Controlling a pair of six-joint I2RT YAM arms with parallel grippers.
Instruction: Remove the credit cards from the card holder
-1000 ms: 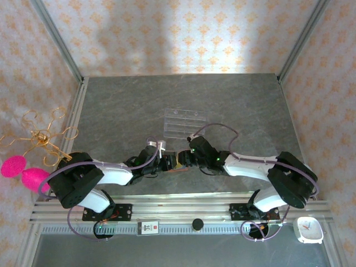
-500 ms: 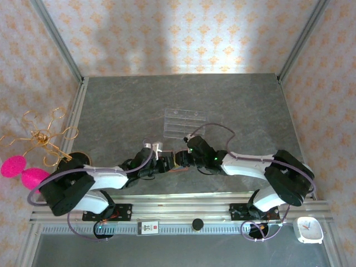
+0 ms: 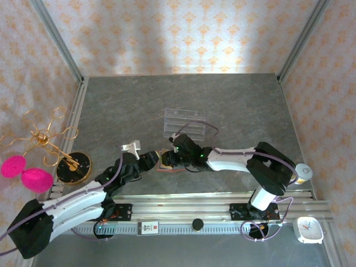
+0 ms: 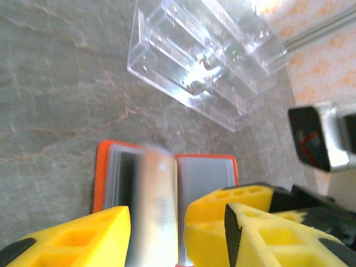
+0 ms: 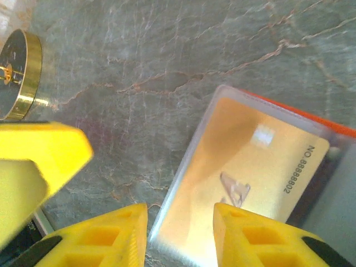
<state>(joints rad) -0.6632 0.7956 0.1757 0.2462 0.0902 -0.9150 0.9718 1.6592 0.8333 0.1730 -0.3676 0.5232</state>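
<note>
One small orange-red folding card holder (image 3: 165,166) is lying open on the grey marbled counter (image 3: 239,105), near its middle and just on the near side of a clear acrylic tiered rack (image 3: 184,124). Both arms are reaching in to it from either side. From the left wrist, the holder is showing its grey-blue inside facing up, framed by the orange-red border, with the rack standing apart behind it. The left gripper (image 4: 178,217) is hanging over the holder's near edge with its jaws apart. A pale blurred strip (image 4: 154,206) is rising just beside its left finger, and a further yellow finger (image 4: 211,222) is crowding the same gap, so it cannot be told whether anything is being gripped. From the right wrist, a gold rectangular card (image 5: 250,167) bearing printed digits is lying face up on the open holder, whose orange-red rim is showing along the card's far edge. The right gripper (image 5: 181,228) is holding its jaws moderately apart and clamping nothing, with the card's near corner showing in the gap. Contact between the tips and the card cannot be confirmed. A round black base with a gold rim (image 5: 18,72) is sitting on the counter well apart from the holder, on the robot's left.
</note>
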